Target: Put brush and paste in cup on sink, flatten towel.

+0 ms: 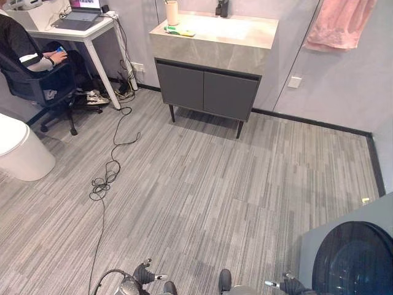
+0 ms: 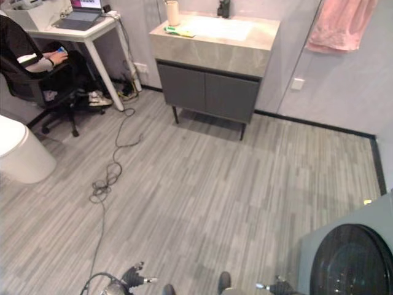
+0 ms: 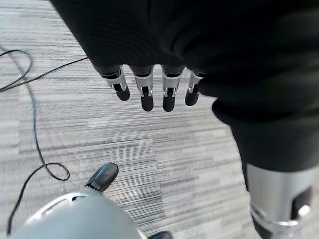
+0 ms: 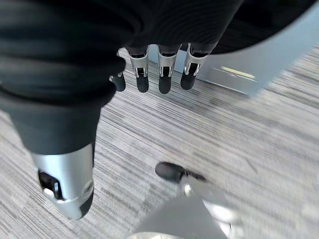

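Note:
Far ahead stands a grey sink cabinet with a stone top. A beige cup stands at the top's back left corner. In front of the cup lie a green brush and paste, side by side near the left edge. A pink towel hangs bunched on the wall to the right of the sink. My left hand and right hand hang low at the near edge, far from the sink. Both are open and empty, with the left fingers and the right fingers straight above the floor.
A person sits in a black chair at a white desk at the back left. A white rounded fixture stands at the left. A grey washer with a round dark door is at my near right. A dark faucet stands behind the basin.

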`<state>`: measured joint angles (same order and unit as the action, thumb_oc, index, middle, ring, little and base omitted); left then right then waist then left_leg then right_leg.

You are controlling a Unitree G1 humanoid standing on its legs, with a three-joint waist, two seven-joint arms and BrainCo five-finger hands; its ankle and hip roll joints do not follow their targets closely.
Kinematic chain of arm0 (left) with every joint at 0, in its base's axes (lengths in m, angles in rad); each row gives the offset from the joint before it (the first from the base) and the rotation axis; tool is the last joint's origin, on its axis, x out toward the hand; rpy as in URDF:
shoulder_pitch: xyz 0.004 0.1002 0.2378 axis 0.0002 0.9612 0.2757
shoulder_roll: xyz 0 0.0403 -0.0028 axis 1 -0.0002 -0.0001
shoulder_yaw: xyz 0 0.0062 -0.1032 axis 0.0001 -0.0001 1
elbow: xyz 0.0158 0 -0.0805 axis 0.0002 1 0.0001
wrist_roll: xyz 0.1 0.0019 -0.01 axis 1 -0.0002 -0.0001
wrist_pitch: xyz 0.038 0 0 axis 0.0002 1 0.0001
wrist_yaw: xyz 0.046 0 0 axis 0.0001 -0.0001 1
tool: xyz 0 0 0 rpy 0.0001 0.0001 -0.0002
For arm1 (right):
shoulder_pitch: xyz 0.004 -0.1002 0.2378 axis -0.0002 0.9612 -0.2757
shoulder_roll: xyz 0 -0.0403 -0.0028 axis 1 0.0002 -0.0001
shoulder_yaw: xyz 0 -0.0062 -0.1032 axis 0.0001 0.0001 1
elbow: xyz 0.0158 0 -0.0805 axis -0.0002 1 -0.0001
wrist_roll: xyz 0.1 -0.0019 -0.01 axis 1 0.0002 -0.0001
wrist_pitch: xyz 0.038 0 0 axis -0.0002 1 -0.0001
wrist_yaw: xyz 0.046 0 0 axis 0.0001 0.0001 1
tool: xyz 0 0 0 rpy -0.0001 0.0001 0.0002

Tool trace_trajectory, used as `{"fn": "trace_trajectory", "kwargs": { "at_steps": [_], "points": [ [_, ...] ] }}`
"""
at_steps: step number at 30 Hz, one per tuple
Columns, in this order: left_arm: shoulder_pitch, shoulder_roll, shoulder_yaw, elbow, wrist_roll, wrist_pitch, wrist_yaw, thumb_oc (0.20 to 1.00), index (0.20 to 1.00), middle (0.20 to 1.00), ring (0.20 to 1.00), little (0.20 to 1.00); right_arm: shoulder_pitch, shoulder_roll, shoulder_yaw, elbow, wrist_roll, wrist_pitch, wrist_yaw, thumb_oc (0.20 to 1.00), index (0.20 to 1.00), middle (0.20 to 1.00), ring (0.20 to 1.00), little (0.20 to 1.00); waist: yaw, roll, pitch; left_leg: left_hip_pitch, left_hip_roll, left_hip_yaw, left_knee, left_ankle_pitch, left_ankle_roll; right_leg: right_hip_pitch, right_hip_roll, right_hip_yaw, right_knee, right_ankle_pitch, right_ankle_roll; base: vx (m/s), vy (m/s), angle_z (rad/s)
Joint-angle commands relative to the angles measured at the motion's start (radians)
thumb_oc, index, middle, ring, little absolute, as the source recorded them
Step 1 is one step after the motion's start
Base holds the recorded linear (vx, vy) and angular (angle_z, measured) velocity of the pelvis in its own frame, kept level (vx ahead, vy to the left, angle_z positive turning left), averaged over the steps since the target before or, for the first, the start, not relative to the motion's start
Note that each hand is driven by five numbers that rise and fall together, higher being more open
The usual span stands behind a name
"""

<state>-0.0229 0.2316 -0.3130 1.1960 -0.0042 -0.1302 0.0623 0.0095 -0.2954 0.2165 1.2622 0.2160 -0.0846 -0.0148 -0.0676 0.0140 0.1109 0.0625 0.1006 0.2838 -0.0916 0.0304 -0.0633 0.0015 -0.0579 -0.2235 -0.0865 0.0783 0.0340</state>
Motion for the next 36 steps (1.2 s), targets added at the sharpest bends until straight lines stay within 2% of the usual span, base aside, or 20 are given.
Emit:
{"fn": "trace_trajectory", "kwargs": {
  "at_steps": [1,6,8,11,12,13,18,22,23,24,25,28,31,34,35,36],
  "points": [
    [-0.027,0.010,0.004,0.028,-0.040,-0.035,0.004,1.000,1.000,1.000,1.000,1.000,-0.059,0.014,0.008,0.027,0.021,-0.028,0.004,1.000,1.000,1.000,1.000,1.000,0.013,-0.011,-0.015,-0.003,-0.040,-0.003,0.010,0.022,-0.002,0.022,-0.030,0.049,0.050,-0.040,0.073,0.02,0.019,-0.10],
    [-0.022,0.001,0.028,0.055,-0.064,-0.034,0.022,1.000,1.000,1.000,1.000,1.000,-0.069,0.026,0.014,-0.005,0.034,-0.038,-0.005,1.000,1.000,1.000,1.000,1.000,0.019,-0.017,-0.013,0.018,-0.036,0.007,0.023,0.001,0.005,0.024,-0.034,0.056,0.103,-0.071,0.075,0.05,0.021,-0.10],
    [-0.030,0.003,0.026,0.030,-0.082,-0.043,0.037,1.000,1.000,1.000,1.000,1.000,-0.077,0.027,0.011,-0.036,0.060,-0.051,-0.016,1.000,1.000,1.000,1.000,1.000,0.020,-0.022,0.002,0.000,-0.031,0.003,0.088,-0.025,0.012,-0.001,-0.034,0.061,0.165,-0.098,0.068,-0.03,-0.002,-0.01],
    [-0.031,0.039,0.017,-0.131,-0.130,-0.094,0.078,1.000,1.000,1.000,1.000,1.000,-0.079,0.016,0.008,-0.174,0.112,-0.090,-0.042,1.000,1.000,1.000,1.000,1.000,0.023,-0.038,0.058,-0.092,-0.012,-0.021,0.275,-0.092,0.022,-0.085,-0.047,0.054,0.341,-0.153,0.066,-0.13,-0.016,-0.03],
    [-0.030,0.039,0.017,-0.132,-0.130,-0.093,0.078,1.000,1.000,1.000,1.000,1.000,-0.078,0.016,0.008,-0.175,0.112,-0.090,-0.042,1.000,1.000,1.000,1.000,1.000,0.022,-0.038,0.057,-0.097,-0.011,-0.022,0.280,-0.094,0.022,-0.089,-0.047,0.054,0.345,-0.156,0.066,-0.11,-0.038,0.04],
    [-0.030,0.050,0.032,-0.169,-0.162,-0.111,0.098,1.000,1.000,1.000,1.000,1.000,-0.072,0.011,0.008,-0.229,0.124,-0.108,-0.044,1.000,1.000,1.000,1.000,1.000,0.023,-0.047,0.075,-0.141,0.005,-0.030,0.362,-0.129,0.027,-0.129,-0.059,0.045,0.428,-0.183,0.065,-0.06,-0.024,0.11],
    [-0.053,0.038,0.050,-0.132,-0.191,-0.125,0.134,1.000,1.000,1.000,1.000,1.000,-0.083,0.012,0.028,-0.234,0.117,-0.115,-0.064,1.000,1.000,1.000,1.000,1.000,0.024,-0.061,0.089,-0.195,0.033,-0.034,0.482,-0.184,0.028,-0.169,-0.075,0.024,0.532,-0.224,0.062,-0.04,-0.034,0.10],
    [-0.059,0.016,0.046,-0.068,-0.177,-0.117,0.144,1.000,1.000,1.000,1.000,1.000,-0.108,0.031,0.059,-0.172,0.101,-0.105,-0.074,1.000,1.000,1.000,1.000,1.000,0.031,-0.066,0.081,-0.170,0.031,-0.029,0.447,-0.169,0.027,-0.140,-0.064,0.026,0.472,-0.202,0.063,0.04,-0.022,0.01],
    [-0.053,0.010,0.040,-0.050,-0.166,-0.116,0.141,1.000,1.000,1.000,1.000,1.000,-0.105,0.038,0.070,-0.163,0.085,-0.103,-0.077,1.000,1.000,1.000,1.000,1.000,0.035,-0.069,0.065,-0.144,0.024,-0.023,0.405,-0.142,0.026,-0.109,-0.053,0.030,0.413,-0.178,0.064,0.19,0.014,-0.09],
    [-0.034,0.004,0.019,-0.052,-0.142,-0.117,0.132,1.000,1.000,1.000,1.000,1.000,-0.092,0.036,0.077,-0.155,0.068,-0.106,-0.082,1.000,1.000,1.000,1.000,1.000,0.038,-0.067,0.036,-0.113,0.003,-0.024,0.305,-0.080,0.015,-0.056,-0.043,0.028,0.280,-0.130,0.067,0.16,0.017,-0.13],
    [-0.034,0.004,0.019,-0.052,-0.142,-0.117,0.132,1.000,1.000,1.000,1.000,1.000,-0.092,0.036,0.077,-0.154,0.068,-0.106,-0.082,1.000,1.000,1.000,1.000,1.000,0.037,-0.067,0.036,-0.110,0.003,-0.024,0.301,-0.078,0.014,-0.053,-0.043,0.028,0.277,-0.129,0.067,0.12,0.056,-0.03],
    [-0.033,0.000,-0.005,-0.037,-0.108,-0.114,0.129,1.000,1.000,1.000,1.000,1.000,-0.097,0.035,0.088,-0.141,0.057,-0.098,-0.087,1.000,1.000,1.000,1.000,1.000,0.044,-0.060,0.028,-0.077,-0.033,-0.020,0.224,-0.069,0.013,0.007,-0.049,0.040,0.153,-0.084,0.077,0.06,0.104,0.05],
    [-0.036,-0.004,-0.008,-0.025,-0.100,-0.115,0.133,1.000,1.000,1.000,1.000,1.000,-0.104,0.041,0.085,-0.125,0.057,-0.095,-0.087,1.000,1.000,1.000,1.000,1.000,0.048,-0.054,0.030,-0.074,-0.043,-0.016,0.217,-0.072,0.017,0.010,-0.060,0.047,0.148,-0.078,0.084,0.06,0.133,-0.02],
    [-0.036,0.005,-0.022,-0.042,-0.077,-0.114,0.132,1.000,1.000,1.000,1.000,1.000,-0.110,0.044,0.084,-0.135,0.064,-0.092,-0.087,1.000,1.000,1.000,1.000,1.000,0.047,-0.041,0.032,-0.062,-0.067,-0.017,0.181,-0.080,0.038,-0.011,-0.074,0.060,0.191,-0.084,0.098,0.07,0.187,-0.06],
    [-0.039,0.014,-0.026,-0.049,-0.064,-0.115,0.132,1.000,1.000,1.000,1.000,1.000,-0.110,0.045,0.080,-0.155,0.069,-0.093,-0.086,1.000,1.000,1.000,1.000,1.000,0.045,-0.035,0.040,-0.054,-0.075,-0.017,0.167,-0.082,0.051,-0.039,-0.081,0.072,0.250,-0.088,0.106,0.05,0.226,-0.04],
    [-0.038,0.023,-0.032,-0.060,-0.058,-0.115,0.128,1.000,1.000,1.000,1.000,1.000,-0.110,0.045,0.076,-0.164,0.076,-0.094,-0.088,1.000,1.000,1.000,1.000,1.000,0.043,-0.032,0.045,-0.051,-0.088,-0.016,0.148,-0.079,0.065,-0.079,-0.091,0.090,0.317,-0.063,0.119,0.04,0.235,-0.02]
  ]
}}
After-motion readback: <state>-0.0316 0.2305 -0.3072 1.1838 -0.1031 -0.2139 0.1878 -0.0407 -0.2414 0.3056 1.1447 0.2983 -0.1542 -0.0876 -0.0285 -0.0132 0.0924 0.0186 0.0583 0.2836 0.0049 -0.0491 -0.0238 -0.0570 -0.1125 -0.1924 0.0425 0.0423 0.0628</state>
